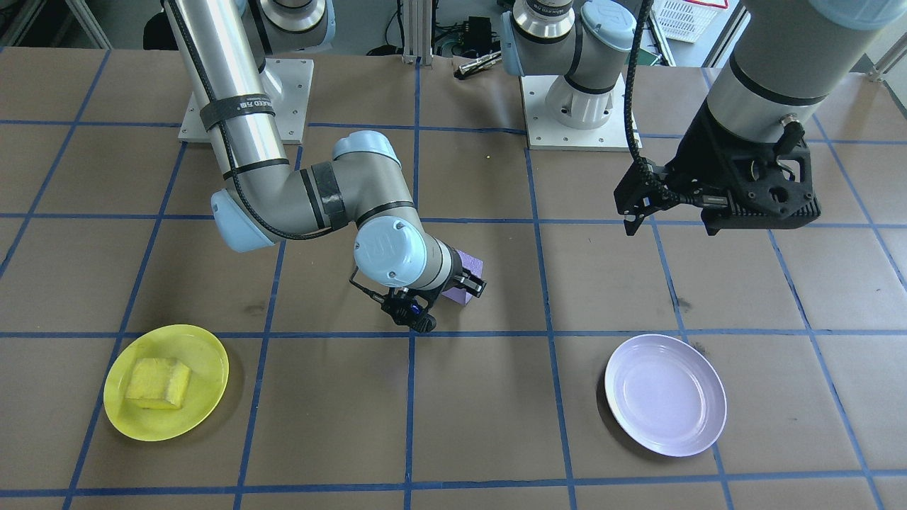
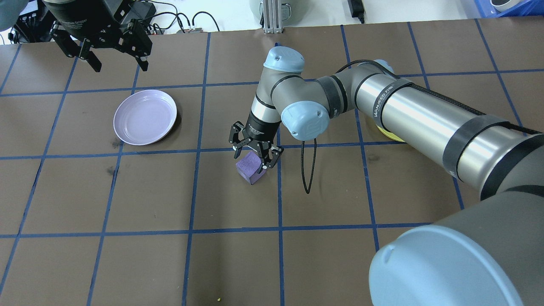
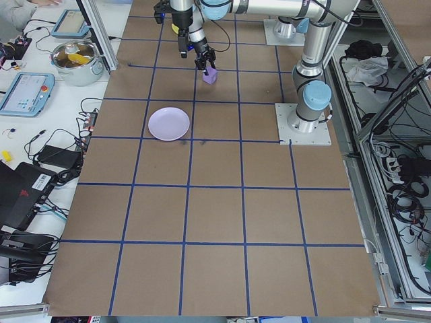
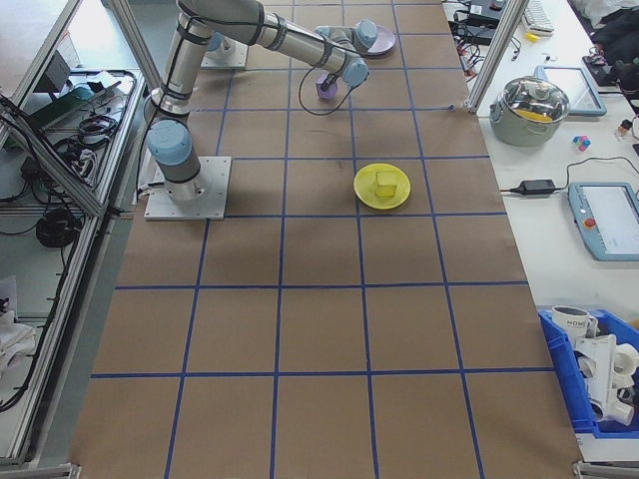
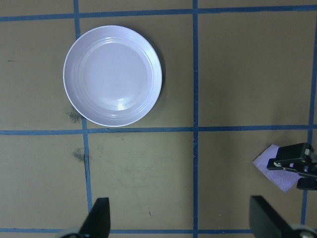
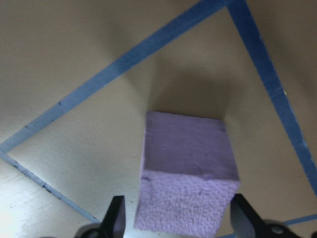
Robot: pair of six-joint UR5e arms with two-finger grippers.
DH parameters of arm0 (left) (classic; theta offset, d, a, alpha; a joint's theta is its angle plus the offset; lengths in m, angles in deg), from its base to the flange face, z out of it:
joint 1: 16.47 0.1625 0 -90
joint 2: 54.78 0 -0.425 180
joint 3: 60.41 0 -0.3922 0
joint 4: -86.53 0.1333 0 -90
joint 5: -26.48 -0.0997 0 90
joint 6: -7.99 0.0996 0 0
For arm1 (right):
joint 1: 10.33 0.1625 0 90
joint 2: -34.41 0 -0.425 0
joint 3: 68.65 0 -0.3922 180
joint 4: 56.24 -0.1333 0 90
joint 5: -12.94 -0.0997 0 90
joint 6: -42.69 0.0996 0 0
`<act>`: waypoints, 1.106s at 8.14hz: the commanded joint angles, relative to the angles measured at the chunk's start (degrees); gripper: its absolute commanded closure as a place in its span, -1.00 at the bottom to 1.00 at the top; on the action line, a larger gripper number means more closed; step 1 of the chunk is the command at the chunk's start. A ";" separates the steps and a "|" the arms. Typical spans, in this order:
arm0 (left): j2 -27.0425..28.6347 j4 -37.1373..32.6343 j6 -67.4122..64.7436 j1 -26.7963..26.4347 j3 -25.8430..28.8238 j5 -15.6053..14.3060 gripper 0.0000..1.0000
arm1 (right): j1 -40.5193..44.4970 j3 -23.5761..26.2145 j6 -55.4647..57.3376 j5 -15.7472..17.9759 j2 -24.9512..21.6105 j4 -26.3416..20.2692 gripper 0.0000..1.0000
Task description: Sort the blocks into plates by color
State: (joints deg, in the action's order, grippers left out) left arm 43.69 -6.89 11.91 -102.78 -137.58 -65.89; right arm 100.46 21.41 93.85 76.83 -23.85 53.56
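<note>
The light purple block [image 2: 250,167] rests on the brown table near its middle. My right gripper [image 2: 253,159] is lowered over it and open, one finger on each side; in the right wrist view the block [image 6: 185,173] fills most of the gap between the fingers [image 6: 117,218]. The yellow block [image 1: 157,382] lies in the yellow plate [image 1: 205,354]. The lavender plate [image 1: 666,394] holds nothing. My left gripper [image 2: 121,63] hangs open and high beyond that plate [image 5: 113,74], with nothing between its fingers.
Blue tape lines divide the table into squares. Both arm bases stand on mounting plates [image 1: 577,106] at the robot's edge. A black cable loop [image 2: 308,170] hangs from the right wrist. A lidded pot [image 3: 77,59] and tablets sit on a side bench.
</note>
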 commanded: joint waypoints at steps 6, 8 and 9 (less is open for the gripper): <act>1.19 1.66 -5.99 -7.80 -0.44 2.02 -1.00 | -13.21 -3.57 -29.48 15.62 -14.93 -10.10 -1.00; 1.37 1.67 -18.00 -9.74 -2.19 2.72 -1.00 | -18.74 -3.48 -44.22 20.82 -18.02 -13.29 -1.00; 0.76 1.49 -22.16 -10.10 -4.81 6.03 -1.00 | -22.34 -3.48 -53.09 22.23 -18.98 -13.21 -1.00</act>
State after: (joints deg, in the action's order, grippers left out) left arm 44.93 -5.29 -1.16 -111.75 -139.21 -63.41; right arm 84.01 17.90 55.75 95.42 -40.59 41.51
